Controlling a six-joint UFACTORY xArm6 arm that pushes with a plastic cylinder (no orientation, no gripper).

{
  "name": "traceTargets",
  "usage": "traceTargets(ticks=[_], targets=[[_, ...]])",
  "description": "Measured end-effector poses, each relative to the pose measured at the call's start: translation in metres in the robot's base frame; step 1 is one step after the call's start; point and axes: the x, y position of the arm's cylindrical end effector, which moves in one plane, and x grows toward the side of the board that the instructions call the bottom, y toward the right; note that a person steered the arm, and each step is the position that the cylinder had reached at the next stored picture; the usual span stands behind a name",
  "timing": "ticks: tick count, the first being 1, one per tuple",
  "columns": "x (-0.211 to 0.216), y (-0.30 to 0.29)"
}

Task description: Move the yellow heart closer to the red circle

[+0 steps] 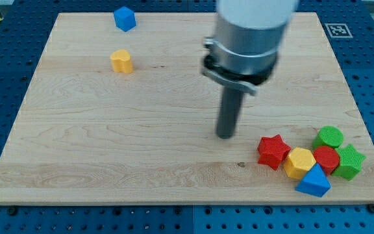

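The yellow heart (121,61) lies on the wooden board (109,143) at the view's upper left. The red circle (326,158) sits at the lower right inside a cluster of blocks. My tip (225,136) rests on the board in the middle right, far to the right and below the yellow heart, and to the left of the cluster. It touches no block.
A blue cube (124,18) lies near the top edge, above the yellow heart. Around the red circle are a red star (273,151), a yellow hexagon (299,162), a blue triangle (314,181), a green circle (330,136) and a green star (349,162).
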Motion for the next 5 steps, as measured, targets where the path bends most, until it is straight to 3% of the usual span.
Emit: traceTargets(ticks=[3, 4, 5], targets=[[-0.102, -0.238], [-0.160, -0.234], [-0.180, -0.212]])
